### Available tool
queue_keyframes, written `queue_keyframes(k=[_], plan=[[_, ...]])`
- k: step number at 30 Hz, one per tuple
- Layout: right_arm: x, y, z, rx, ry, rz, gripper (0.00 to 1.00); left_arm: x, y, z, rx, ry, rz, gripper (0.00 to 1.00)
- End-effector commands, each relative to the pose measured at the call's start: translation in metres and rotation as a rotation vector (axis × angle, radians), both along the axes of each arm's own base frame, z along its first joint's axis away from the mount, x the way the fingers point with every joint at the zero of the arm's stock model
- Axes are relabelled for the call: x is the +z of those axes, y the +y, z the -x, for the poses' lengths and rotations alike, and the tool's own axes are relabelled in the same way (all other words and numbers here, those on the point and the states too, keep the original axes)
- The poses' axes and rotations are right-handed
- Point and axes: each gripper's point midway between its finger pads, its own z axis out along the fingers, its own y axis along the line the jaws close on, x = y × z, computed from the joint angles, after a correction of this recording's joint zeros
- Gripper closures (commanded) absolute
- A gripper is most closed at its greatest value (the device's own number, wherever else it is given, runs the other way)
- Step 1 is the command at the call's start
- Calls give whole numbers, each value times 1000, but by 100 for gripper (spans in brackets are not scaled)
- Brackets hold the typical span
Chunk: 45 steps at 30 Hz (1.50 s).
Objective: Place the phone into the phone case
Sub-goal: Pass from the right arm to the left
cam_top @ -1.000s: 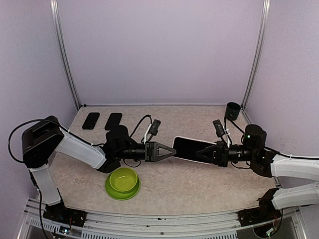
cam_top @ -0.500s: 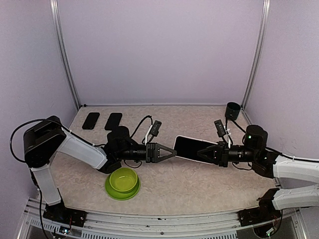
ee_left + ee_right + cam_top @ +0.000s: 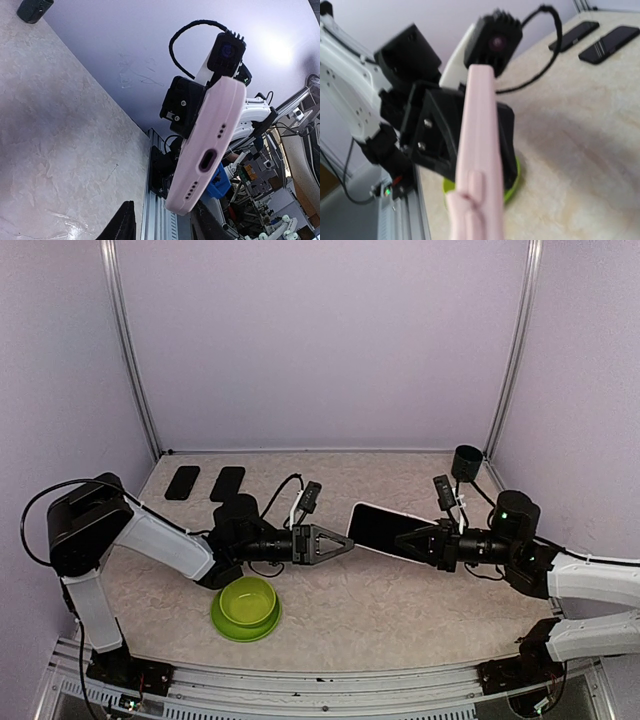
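Above mid table (image 3: 390, 615), R gripper (image 3: 430, 543) clamps a rounded, smooth pink case (image 3: 385, 533); L gripper (image 3: 338, 543) is part open.

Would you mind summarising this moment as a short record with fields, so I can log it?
held item: pink phone case, in the air, with the phone in it, screen up; how fully it is seated cannot be told
right gripper: shut on one end of the case
left gripper: open, tips near the case's other end, not gripping
back left: two dark phones, lying flat
beside left arm: green bowl
back right corner: black cup, upright
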Motion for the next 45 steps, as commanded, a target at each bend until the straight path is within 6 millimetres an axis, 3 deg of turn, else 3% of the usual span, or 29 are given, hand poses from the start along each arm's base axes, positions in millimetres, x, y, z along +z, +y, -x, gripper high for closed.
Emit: queue_keyframes(k=[1, 18, 23, 27, 33, 38, 40, 43, 45], plan=[[33, 2, -6, -26, -50, -129, 100, 5, -1, 1, 6, -4, 41, 62], [27, 17, -5, 1, 4, -180, 100, 21, -21, -13, 60, 24, 123, 62], [22, 21, -5, 2, 14, -169, 100, 24, -18, -20, 107, 37, 157, 64], [17, 21, -6, -7, 24, -167, 100, 30, -18, -24, 122, 36, 182, 71], [14, 22, -7, -14, 34, -168, 100, 32, -18, -27, 139, 42, 193, 95], [10, 22, -11, -30, 33, -138, 100, 30, -18, -29, 146, 46, 188, 100], [4, 23, -13, -37, 28, -100, 87, 29, -16, -30, 155, 49, 179, 100], [-3, 22, -16, -55, 14, -36, 54, 22, -13, -34, 176, 57, 131, 100], [-8, 19, -17, -67, 9, 8, 39, 21, -10, -35, 193, 53, 105, 100]])
